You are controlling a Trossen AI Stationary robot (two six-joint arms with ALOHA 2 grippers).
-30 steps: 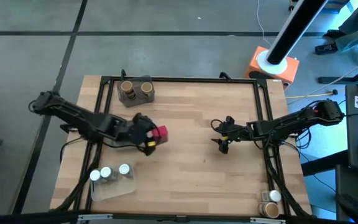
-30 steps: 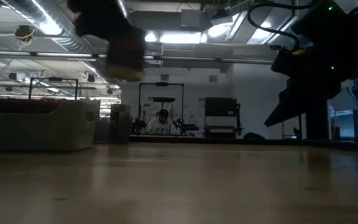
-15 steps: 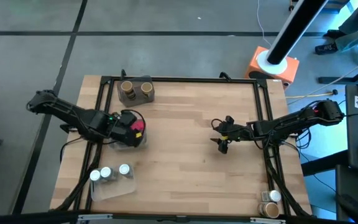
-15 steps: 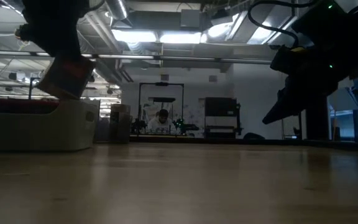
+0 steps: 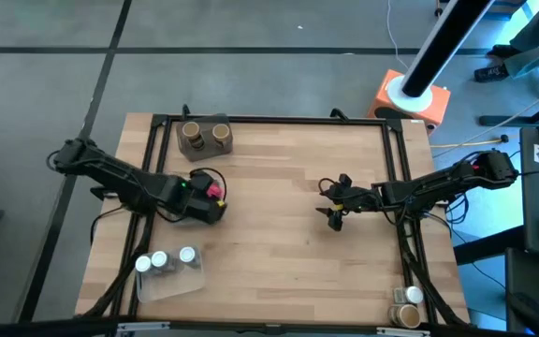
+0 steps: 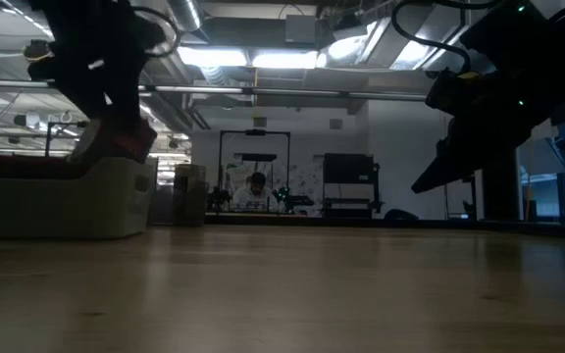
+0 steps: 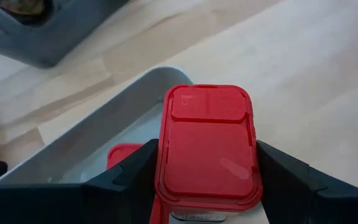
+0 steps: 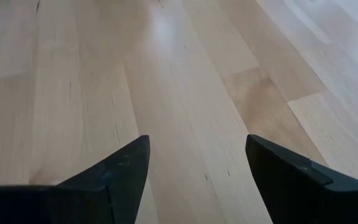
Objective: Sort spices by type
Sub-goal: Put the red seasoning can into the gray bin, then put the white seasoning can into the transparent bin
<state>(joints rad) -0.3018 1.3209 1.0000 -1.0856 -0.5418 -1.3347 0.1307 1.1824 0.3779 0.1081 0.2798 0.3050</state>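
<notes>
A pink-red boxy packet point(image 7: 207, 143) sits between the fingers of my left gripper point(image 5: 211, 197), which is shut on it at the table's left side. The packet hangs over a light grey tray point(image 7: 104, 115). Another red packet point(image 7: 122, 155) lies inside that tray. In the low view the held packet point(image 6: 116, 140) shows just above the tray's wall point(image 6: 62, 201). My right gripper point(image 5: 332, 213) stands open above bare wood at the table's right, with nothing between its fingers. My left gripper pinches the packet between its two fingers, one on each long side point(image 7: 161, 155). The fingers point(image 7: 135, 174) slant down from the table's left and run along the packet. The packet is lifted clear and tilted, its flat red face toward the wrist camera, above the tray.
A dark grey tray point(image 5: 204, 137) with two brown-topped round jars stands at the far left. A clear tray point(image 5: 168, 267) with white-capped jars lies at the near left. More jars point(image 5: 405, 306) stand at the near right corner. Bare wood fills the middle.
My left gripper has carried the red packet a short way further left, then down over the light grey tray. Its wrist has rolled and tipped further downward, turning the packet with it. The gripper stays shut on the packet.
</notes>
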